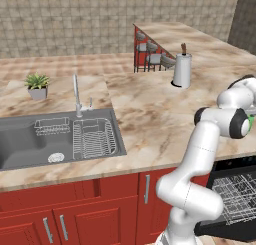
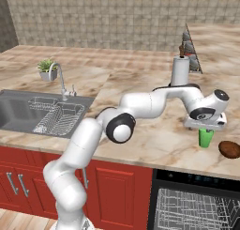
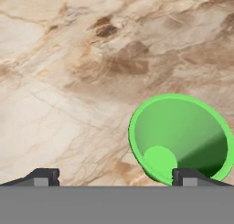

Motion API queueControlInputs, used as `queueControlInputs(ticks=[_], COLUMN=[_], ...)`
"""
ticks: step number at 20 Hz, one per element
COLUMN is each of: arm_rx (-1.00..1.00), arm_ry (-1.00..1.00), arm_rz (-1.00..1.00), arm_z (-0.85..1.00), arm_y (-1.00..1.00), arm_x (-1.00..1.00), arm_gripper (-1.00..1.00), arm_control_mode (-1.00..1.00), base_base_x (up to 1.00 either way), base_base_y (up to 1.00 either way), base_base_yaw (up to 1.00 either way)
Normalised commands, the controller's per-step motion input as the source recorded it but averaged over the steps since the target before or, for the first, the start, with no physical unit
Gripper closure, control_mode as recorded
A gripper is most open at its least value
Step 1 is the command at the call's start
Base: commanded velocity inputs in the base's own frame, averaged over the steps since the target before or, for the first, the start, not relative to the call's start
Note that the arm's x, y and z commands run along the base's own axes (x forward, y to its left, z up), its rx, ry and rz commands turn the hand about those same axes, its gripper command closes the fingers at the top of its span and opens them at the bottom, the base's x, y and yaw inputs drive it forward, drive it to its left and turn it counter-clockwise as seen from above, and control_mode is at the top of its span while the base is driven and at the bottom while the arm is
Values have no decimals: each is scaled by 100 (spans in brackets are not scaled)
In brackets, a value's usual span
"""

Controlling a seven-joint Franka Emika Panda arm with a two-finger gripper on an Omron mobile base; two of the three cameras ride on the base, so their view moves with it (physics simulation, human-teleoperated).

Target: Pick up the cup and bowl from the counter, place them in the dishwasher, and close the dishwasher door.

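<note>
A green cup (image 3: 179, 135) stands upright on the marble counter (image 2: 154, 142), its mouth facing the hand camera. My gripper (image 2: 205, 129) hovers just above the cup (image 2: 205, 138) and is open. In the hand view the gripper (image 3: 114, 178) has its fingertips wide apart, and the right one overlaps the cup's near rim, so the cup sits off to the right rather than between them. A brown bowl (image 2: 229, 149) lies on the counter just right of the cup. Below the counter edge the black dishwasher (image 2: 187, 178) stands shut, its grey wire rack (image 2: 197, 209) visible inside.
A steel cylinder with a dark handle (image 2: 180, 70) stands behind my hand. Further back are bar stools (image 1: 150, 53). At the left are the sink (image 1: 20, 144) with its wire basket (image 1: 95, 138), a faucet (image 1: 76, 94) and a potted plant (image 1: 37, 85).
</note>
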Motion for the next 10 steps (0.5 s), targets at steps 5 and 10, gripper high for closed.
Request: queueControlInputs(ticks=[5, 10], arm_rx=[0, 0], arm_ry=[0, 0], arm_rz=[0, 0], arm_z=[0, 0], arm_y=[0, 0], arm_x=[0, 3], arm_gripper=[-100, -100], arm_control_mode=[-100, -100], base_base_x=[0, 0], base_base_y=[0, 0], base_base_yaw=[0, 0])
